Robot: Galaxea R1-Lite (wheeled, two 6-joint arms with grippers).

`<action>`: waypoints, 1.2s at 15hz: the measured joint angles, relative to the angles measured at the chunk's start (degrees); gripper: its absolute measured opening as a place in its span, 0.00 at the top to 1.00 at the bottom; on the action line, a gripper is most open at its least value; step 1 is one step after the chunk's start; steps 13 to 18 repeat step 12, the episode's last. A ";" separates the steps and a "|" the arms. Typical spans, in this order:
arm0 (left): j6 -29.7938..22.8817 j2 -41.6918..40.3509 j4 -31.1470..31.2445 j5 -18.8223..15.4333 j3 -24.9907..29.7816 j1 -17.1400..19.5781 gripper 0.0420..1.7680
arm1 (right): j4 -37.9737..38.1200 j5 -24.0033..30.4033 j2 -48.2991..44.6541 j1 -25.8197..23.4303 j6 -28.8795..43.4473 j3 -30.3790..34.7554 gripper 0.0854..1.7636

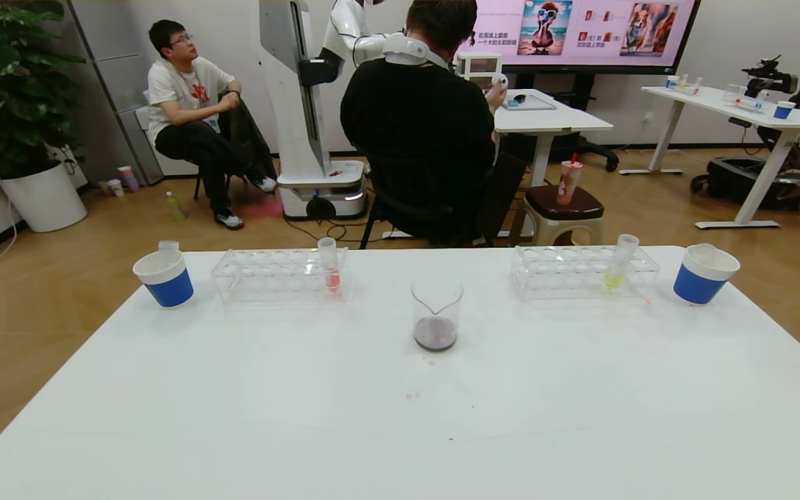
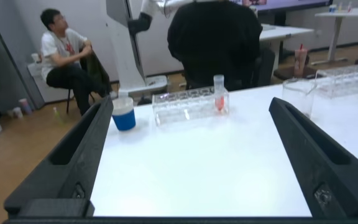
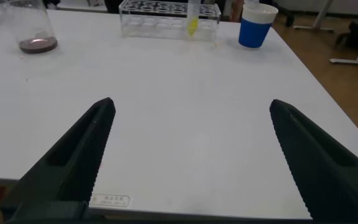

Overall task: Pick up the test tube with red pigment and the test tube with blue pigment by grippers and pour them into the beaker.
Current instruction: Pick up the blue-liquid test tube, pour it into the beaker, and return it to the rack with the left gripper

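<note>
The beaker point(image 1: 437, 312) stands mid-table and holds a little dark purple liquid; it also shows in the left wrist view point(image 2: 299, 94) and the right wrist view point(image 3: 33, 28). A tube with red liquid point(image 1: 331, 267) stands upright in the left clear rack point(image 1: 278, 276); I cannot tell if it is the orange-red one. No blue-liquid tube is in view. My left gripper point(image 2: 191, 106) is open and empty over the near left of the table. My right gripper point(image 3: 192, 104) is open and empty over the near right. Neither shows in the head view.
A yellow-green tube point(image 1: 619, 262) leans in the right rack point(image 1: 584, 272). Blue-and-white paper cups stand at far left point(image 1: 164, 278) and far right point(image 1: 703, 274); a clear tube tip sticks out of the left cup. Small pink drops lie in front of the beaker. People sit beyond the table.
</note>
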 joint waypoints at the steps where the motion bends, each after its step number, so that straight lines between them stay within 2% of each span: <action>1: -0.49 -0.67 -0.46 0.09 4.38 0.00 0.01 | 0.02 0.00 0.00 0.00 0.00 0.00 0.02; 3: -1.24 -1.44 -0.79 0.49 12.57 -0.05 0.01 | 0.02 0.00 0.00 0.00 0.00 0.00 0.02; 5: -2.17 -1.62 -1.07 1.10 15.57 -0.05 0.01 | 0.02 0.00 0.00 0.00 -0.02 0.00 0.02; 8: -2.23 -1.71 -1.90 5.07 17.86 -0.02 0.01 | 0.02 0.00 0.00 0.00 -0.02 0.00 0.02; 18: -2.43 -1.71 -2.23 5.10 18.58 -0.02 0.01 | 0.00 0.00 0.00 0.00 0.00 0.00 0.02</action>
